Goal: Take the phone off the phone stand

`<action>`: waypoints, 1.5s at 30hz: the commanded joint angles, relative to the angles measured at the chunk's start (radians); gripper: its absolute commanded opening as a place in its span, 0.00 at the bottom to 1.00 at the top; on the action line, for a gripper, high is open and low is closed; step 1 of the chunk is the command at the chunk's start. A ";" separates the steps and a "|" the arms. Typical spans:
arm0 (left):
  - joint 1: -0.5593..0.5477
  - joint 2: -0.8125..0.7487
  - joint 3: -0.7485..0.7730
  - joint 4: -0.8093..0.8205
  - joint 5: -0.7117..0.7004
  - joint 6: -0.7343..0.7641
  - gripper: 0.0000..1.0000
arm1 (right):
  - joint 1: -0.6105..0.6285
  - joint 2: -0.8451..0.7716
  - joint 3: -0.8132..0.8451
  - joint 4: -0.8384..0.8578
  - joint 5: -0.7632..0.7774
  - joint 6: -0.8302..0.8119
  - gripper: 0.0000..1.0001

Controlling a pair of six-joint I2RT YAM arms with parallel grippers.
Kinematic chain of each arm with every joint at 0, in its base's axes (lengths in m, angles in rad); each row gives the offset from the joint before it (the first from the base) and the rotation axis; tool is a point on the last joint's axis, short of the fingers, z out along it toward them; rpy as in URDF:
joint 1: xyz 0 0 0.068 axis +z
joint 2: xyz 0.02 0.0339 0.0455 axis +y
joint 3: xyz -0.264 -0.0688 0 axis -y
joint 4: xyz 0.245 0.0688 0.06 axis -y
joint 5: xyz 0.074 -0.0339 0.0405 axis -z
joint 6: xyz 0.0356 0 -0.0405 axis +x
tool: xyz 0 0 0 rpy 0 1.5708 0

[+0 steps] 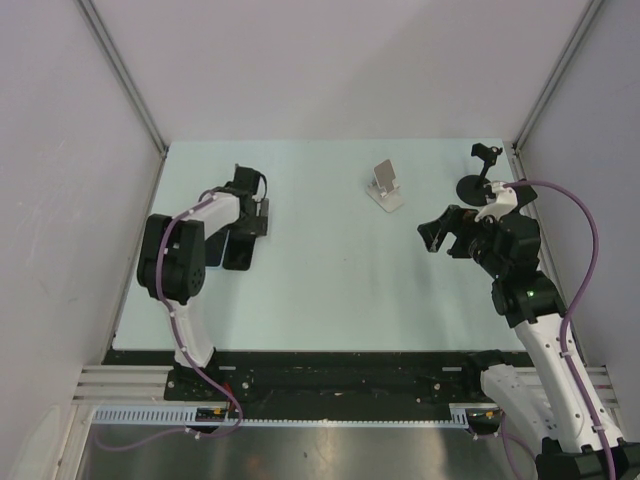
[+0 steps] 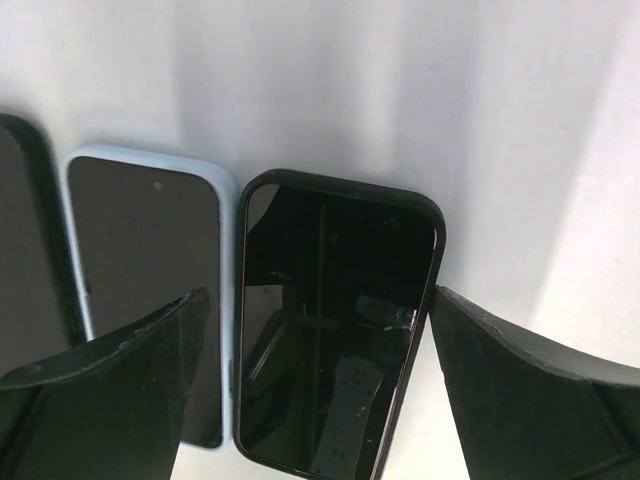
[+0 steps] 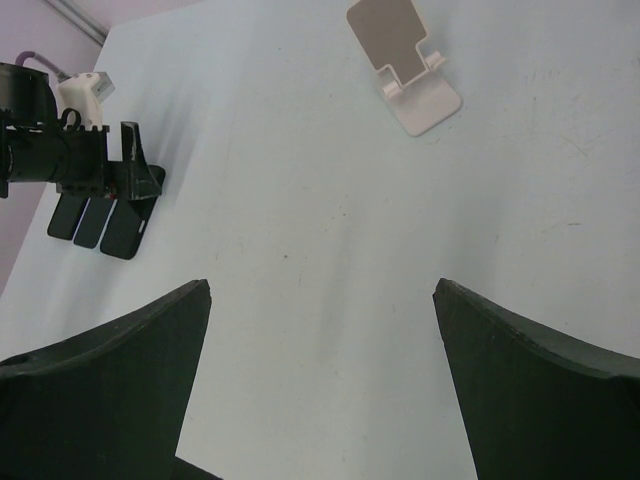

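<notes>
**Phones flat at the left of the table, stand bare at upper centre**

In the left wrist view the black-cased phone point(image 2: 335, 330) lies flat and face up on the table point(image 1: 320, 290), filling the middle of the frame. The left gripper point(image 2: 320, 300) hangs over it with its jaws spread wide. One dark finger point(image 2: 100, 390) sits in the lower left corner and the other in the lower right, and neither touches the case.

Just beside this phone, to its left, lies a light-blue-cased phone point(image 2: 150, 280), their long edges almost meeting. A third phone point(image 2: 25, 250) in a dark case is cut off by the left edge of the frame. All three screens are dark and show only reflections (no brand mark or lettering can be read on any of them). A pale fleck near the black-cased phone's right edge may be a scratch or a glint; I cannot tell which.

The white phone stand point(image 3: 388, 32) sits at the top of the right wrist view, well apart from the phones. Its tilted backplate and front lip are bare.

The right gripper point(image 3: 322, 290) is above open table, its claw also spread wide with nothing between the fingers point(image 3: 540, 380).

In the top view the left arm hides most of the phones. A small black mount point(image 1: 472, 187) stands at the upper right, too small to identify.
</notes>
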State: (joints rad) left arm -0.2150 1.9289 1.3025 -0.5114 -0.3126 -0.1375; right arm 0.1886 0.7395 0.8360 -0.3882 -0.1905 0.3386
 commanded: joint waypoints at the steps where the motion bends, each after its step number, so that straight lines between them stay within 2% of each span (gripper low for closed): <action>1: 0.045 -0.027 -0.005 0.002 -0.039 0.010 0.94 | 0.000 0.008 0.002 0.020 0.005 -0.007 1.00; 8: 0.066 -0.054 -0.014 0.001 -0.016 0.006 0.94 | 0.000 0.027 0.002 0.029 0.003 -0.006 1.00; 13: 0.060 -0.137 -0.012 0.001 0.067 -0.013 0.96 | -0.001 0.060 0.002 0.058 0.000 -0.016 1.00; 19: 0.046 -0.356 -0.025 0.002 0.226 -0.025 0.99 | 0.002 0.164 0.003 0.155 -0.056 -0.078 1.00; 23: -0.021 -0.499 -0.068 0.014 0.305 0.033 1.00 | 0.006 0.260 0.021 0.235 -0.092 -0.147 0.98; 28: -0.119 -0.675 -0.207 0.076 0.421 0.104 1.00 | 0.015 0.448 0.109 0.249 -0.110 -0.277 0.98; 29: -0.124 -0.705 -0.233 0.111 0.484 0.107 1.00 | 0.020 0.474 0.126 0.256 -0.109 -0.291 0.98; 32: -0.135 -0.817 -0.328 0.169 0.538 0.125 1.00 | 0.023 0.587 0.192 0.270 -0.106 -0.355 1.00; 38: -0.138 -1.016 -0.485 0.324 0.518 0.167 1.00 | 0.018 0.820 0.343 0.301 -0.104 -0.493 1.00; 45: -0.138 -1.038 -0.508 0.333 0.411 0.184 1.00 | 0.022 1.078 0.575 0.307 -0.119 -0.575 1.00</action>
State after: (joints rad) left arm -0.3511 0.8944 0.8005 -0.2478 0.1440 -0.0109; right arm 0.2081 1.7267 1.2812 -0.1234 -0.3038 -0.1497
